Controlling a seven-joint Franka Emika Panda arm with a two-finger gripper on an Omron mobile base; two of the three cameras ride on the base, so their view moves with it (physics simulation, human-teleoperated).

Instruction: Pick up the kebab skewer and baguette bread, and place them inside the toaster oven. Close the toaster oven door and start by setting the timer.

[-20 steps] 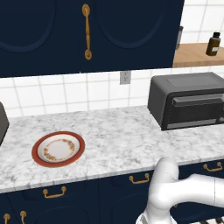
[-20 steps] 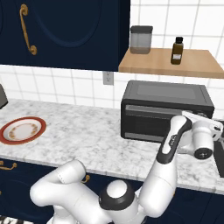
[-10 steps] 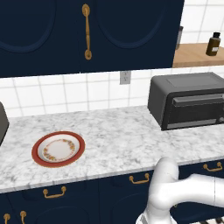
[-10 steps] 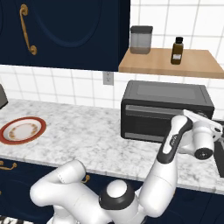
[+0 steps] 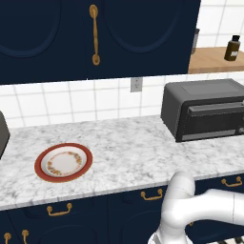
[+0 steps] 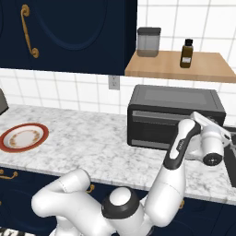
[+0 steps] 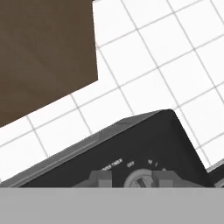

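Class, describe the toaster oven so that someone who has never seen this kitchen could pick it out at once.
Find the marble counter under the navy wall cabinets. At its right end, below a wooden shelf, stands the toaster oven: a dark grey box, door closed. The other dark boxy thing on the counter is at the far left; the plate is round and red-rimmed.

Toaster oven (image 5: pixel 202 109): a dark grey box standing upright on the marble counter against the tiled wall, beneath the wooden shelf. The toaster oven door (image 5: pixel 214 120) is shut, flush with the front; its dark frame holds a glass window, with a horizontal grey bar handle along the upper edge. In the right base view the oven (image 6: pixel 173 108) stands at the counter's right end. In the hand view its upper corner (image 7: pixel 144 144) appears tilted, with a round timer dial and small white lettering.
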